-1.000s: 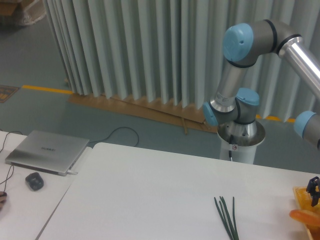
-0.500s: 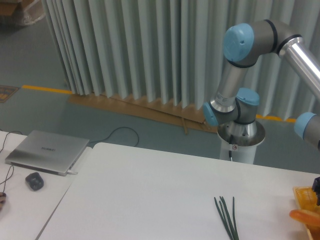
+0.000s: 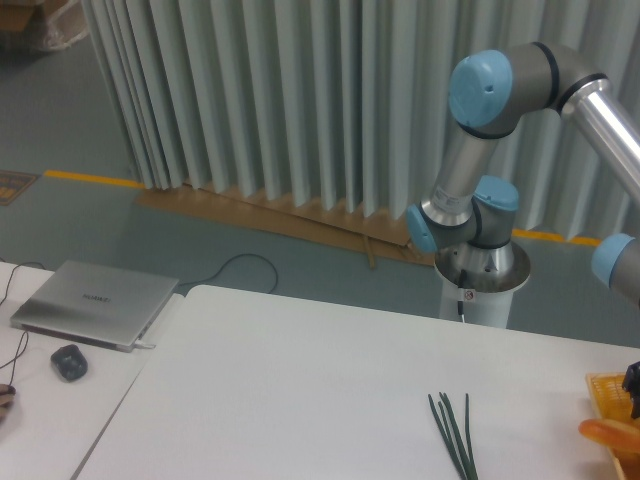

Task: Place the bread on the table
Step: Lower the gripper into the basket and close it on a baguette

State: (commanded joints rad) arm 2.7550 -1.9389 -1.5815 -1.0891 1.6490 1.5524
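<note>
This looks like a robotics lab. A grey-and-blue robot arm stands on a pedestal behind a plain white counter, with yellow tape marking the grey floor and pleated curtains screening the space. A laptop and mouse sit on a side desk.

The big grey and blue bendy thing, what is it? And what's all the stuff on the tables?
That bendy thing is a robot arm. It stands on a round post behind the white table, and its blue caps cover the joints where it bends. One camera looks down from in front of the table.

On the table lie some thin green stalks. At the far right edge you can just see a yellow basket and the end of an orange-brown bread. The little dark part above it is the gripper, the arm's pinching hand. It is mostly out of the picture, so I can't tell if it holds anything.

On the separate desk to the left sit a closed laptop and a mouse.
</note>
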